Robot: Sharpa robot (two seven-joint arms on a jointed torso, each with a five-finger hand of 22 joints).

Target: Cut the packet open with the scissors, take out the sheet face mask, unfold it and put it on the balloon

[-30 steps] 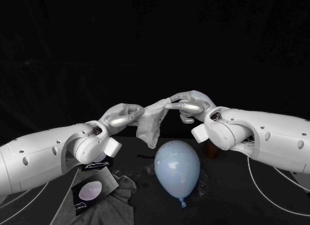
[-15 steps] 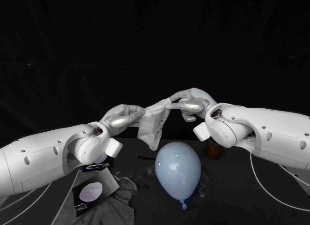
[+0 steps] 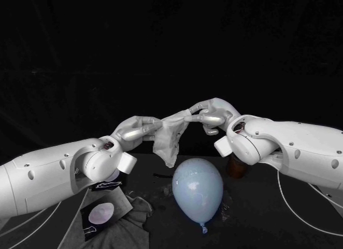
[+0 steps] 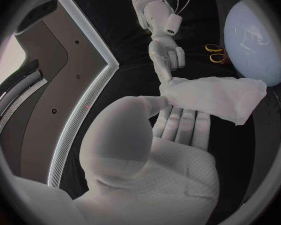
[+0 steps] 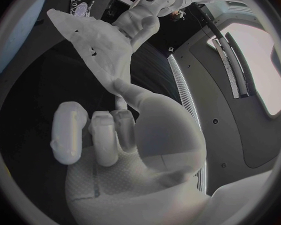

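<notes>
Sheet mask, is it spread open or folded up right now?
Folded, not spread: the sheet mask hangs as a narrow, bunched piece, held at its top by the left hand and the right hand, above the balloon.

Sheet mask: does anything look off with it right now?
Yes. The sheet mask hangs bunched and folded between the left hand and right hand, near the balloon, not spread open. It probably would not cover the balloon as it is.

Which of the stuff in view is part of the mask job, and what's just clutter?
Job: sheet mask, held between left hand and right hand; balloon; packet; scissors.
Lying about: grey cloth; brown object by the right arm, unidentifiable.
</notes>
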